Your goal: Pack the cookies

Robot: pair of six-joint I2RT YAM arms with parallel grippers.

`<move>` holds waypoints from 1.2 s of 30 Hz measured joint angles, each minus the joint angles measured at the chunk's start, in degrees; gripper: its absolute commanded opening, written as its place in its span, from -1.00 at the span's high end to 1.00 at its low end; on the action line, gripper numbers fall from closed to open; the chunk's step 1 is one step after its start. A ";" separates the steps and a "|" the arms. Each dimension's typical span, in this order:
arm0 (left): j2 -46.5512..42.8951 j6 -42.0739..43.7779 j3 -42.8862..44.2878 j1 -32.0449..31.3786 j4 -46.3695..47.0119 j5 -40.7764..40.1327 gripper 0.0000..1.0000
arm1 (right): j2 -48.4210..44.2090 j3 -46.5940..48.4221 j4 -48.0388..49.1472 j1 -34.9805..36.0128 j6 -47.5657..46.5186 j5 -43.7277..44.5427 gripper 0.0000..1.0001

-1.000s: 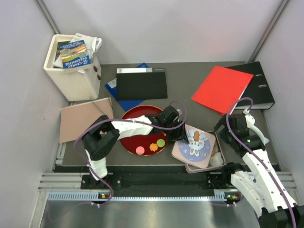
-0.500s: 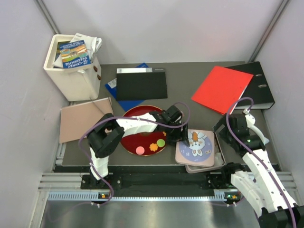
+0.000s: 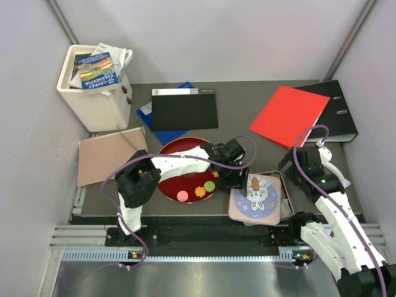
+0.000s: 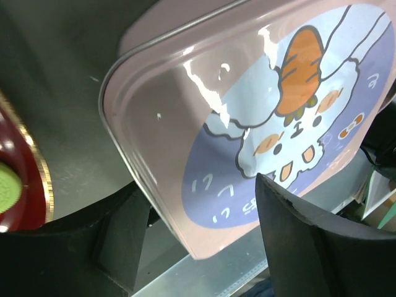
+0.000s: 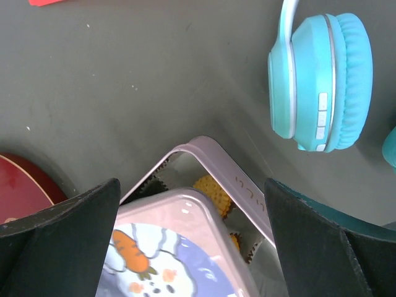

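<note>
On the red plate (image 3: 176, 162) lie four cookies: pink (image 3: 182, 195), green and two orange. The green cookie (image 4: 5, 193) also shows at the left edge of the left wrist view. A pink bunny lid (image 3: 257, 198) lies askew over the pink tin (image 3: 286, 189). My left gripper (image 3: 237, 177) is open at the lid's left corner. That corner of the lid (image 4: 260, 117) sits loosely between its fingers (image 4: 303, 247). My right gripper (image 5: 192, 185) hangs wide open above the tin's far corner (image 5: 216, 158). Yellow cookies (image 5: 213, 193) in paper cups show inside.
Teal headphones (image 5: 322, 80) lie right of the tin. At the back are a white bin of booklets (image 3: 93, 86), a black folder (image 3: 184, 110), a red folder (image 3: 288, 114) and a black binder (image 3: 340, 108). A tan board (image 3: 108, 154) lies left of the plate.
My left gripper has moved slightly toward the front with the lid. Its jaws have widened off the lid. The right arm has barely moved.
</note>
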 measured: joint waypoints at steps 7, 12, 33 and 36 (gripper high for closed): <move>2.49 1.01 3.82 -2.16 -2.80 -0.46 -0.45 | 0.70 1.53 0.39 0.09 -0.39 0.57 -0.98; 3.72 1.09 6.01 -2.16 -3.80 -1.88 -0.47 | 0.81 2.08 0.39 0.09 -0.39 0.76 -0.98; 5.33 0.59 7.43 -2.08 -3.61 -2.99 -0.46 | -4.52 -2.69 -2.05 1.44 -4.15 -12.35 1.00; 5.33 0.57 7.54 -2.08 -3.61 -3.10 -0.46 | -1.31 -3.02 -2.21 1.44 -3.17 -13.22 1.00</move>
